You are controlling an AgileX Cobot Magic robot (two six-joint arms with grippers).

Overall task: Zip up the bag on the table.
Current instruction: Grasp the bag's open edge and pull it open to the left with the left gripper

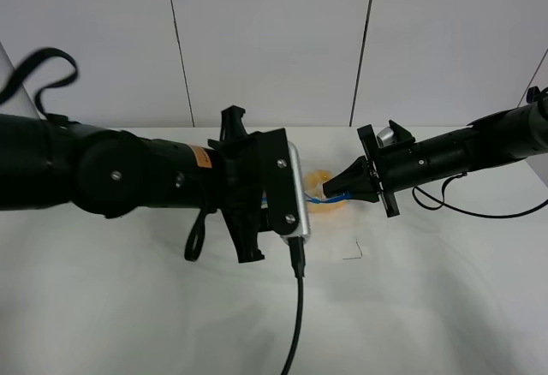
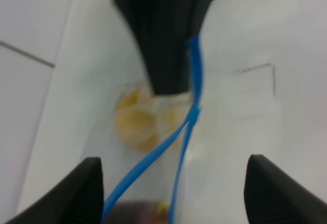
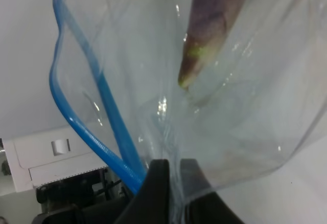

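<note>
The clear bag (image 2: 153,132) lies on the white table (image 1: 128,306) between my two arms, with orange produce (image 1: 322,199) and a purple piece (image 3: 209,24) showing through it. Its blue zipper strip (image 2: 194,75) splits into two open lines toward the left gripper. My right gripper (image 1: 332,191) is shut on the bag's edge by the strip's end, and its fingers (image 3: 159,183) pinch the plastic. My left gripper (image 2: 173,168) is open, with one finger on each side of the bag. In the exterior high view its tips are hidden under the wrist camera (image 1: 293,195).
A thin black corner mark (image 1: 353,252) is on the table just in front of the bag. The left wrist camera's cable (image 1: 296,324) hangs toward the front edge. A white panelled wall (image 1: 274,41) stands behind the table.
</note>
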